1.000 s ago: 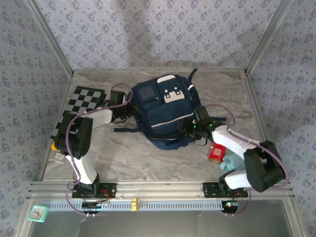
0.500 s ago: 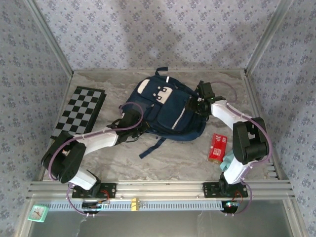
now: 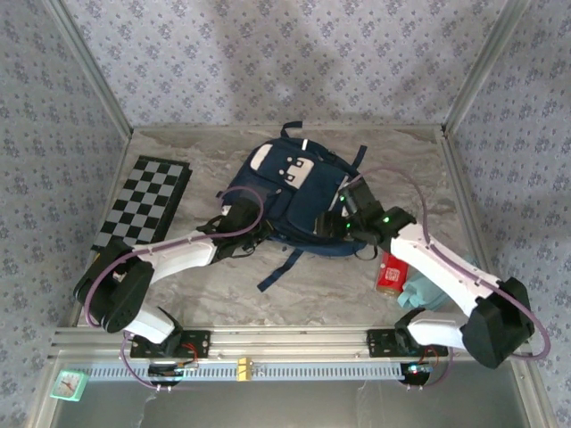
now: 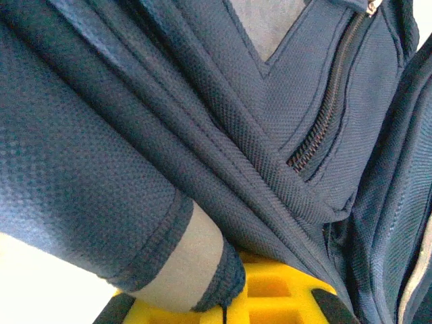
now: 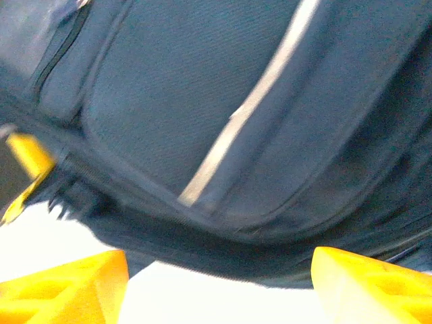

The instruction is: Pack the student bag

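Observation:
The student bag (image 3: 294, 192), navy with white patches and thin white stripes, lies in the middle of the table. My left gripper (image 3: 239, 234) is at its near left edge. In the left wrist view the yellow fingers (image 4: 270, 297) are shut on a fold of the bag's fabric (image 4: 202, 169), beside a pale band. My right gripper (image 3: 332, 223) is at the bag's near right edge. Its yellow fingertips (image 5: 67, 290) stand wide apart and open, and the bag's lower edge (image 5: 223, 236) hangs just beyond them, untouched.
A folded chessboard (image 3: 143, 201) lies at the far left. A red box (image 3: 391, 267) and a pale teal item (image 3: 426, 290) sit near the right arm's base. A loose dark strap (image 3: 277, 270) trails toward the front. Metal frame posts (image 3: 468, 80) line the sides.
The bag was turned. My right gripper came from the bag's far right side to its near right edge and opened wider. The left gripper stays shut on the fabric.

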### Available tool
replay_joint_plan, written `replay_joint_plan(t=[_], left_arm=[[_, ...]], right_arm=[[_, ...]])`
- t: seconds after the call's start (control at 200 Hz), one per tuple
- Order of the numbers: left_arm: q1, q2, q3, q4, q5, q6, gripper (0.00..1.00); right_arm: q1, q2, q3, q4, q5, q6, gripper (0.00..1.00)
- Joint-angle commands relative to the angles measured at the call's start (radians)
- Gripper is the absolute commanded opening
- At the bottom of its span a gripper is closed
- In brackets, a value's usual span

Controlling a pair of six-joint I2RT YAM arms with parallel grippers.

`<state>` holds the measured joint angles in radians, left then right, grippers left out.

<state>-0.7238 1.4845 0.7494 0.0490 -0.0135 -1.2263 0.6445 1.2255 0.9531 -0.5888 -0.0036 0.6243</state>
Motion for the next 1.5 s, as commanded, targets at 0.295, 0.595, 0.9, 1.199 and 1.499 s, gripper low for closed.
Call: replay_joint_plan(t=[0.295, 0.595, 0.9, 1.199, 1.499], left_arm=[[-0.032, -0.039, 0.047, 0.074, 0.041, -0.047, 0.00], [-0.035, -0.045, 0.048, 0.092, 0.049, -0.061, 0.00], [-0.038, -0.062, 0.037, 0.118, 0.063, -0.073, 0.00], [-0.069, -0.073, 0.060, 0.122, 0.072, -0.071, 0.00], [-0.083, -0.084, 0.074, 0.115, 0.060, -0.066, 0.00]], right_arm=[[0.387, 0.171, -0.012, 0.139, 0.261, 0.194, 0.57], [0.415, 0.348, 0.068, 0.215, 0.366, 0.265, 0.46], [0.405, 0.408, 0.085, 0.283, 0.417, 0.238, 0.38], [0.385, 0.378, 0.062, 0.237, 0.435, 0.194, 0.31], [0.372, 0.412, 0.073, 0.265, 0.457, 0.154, 0.31]])
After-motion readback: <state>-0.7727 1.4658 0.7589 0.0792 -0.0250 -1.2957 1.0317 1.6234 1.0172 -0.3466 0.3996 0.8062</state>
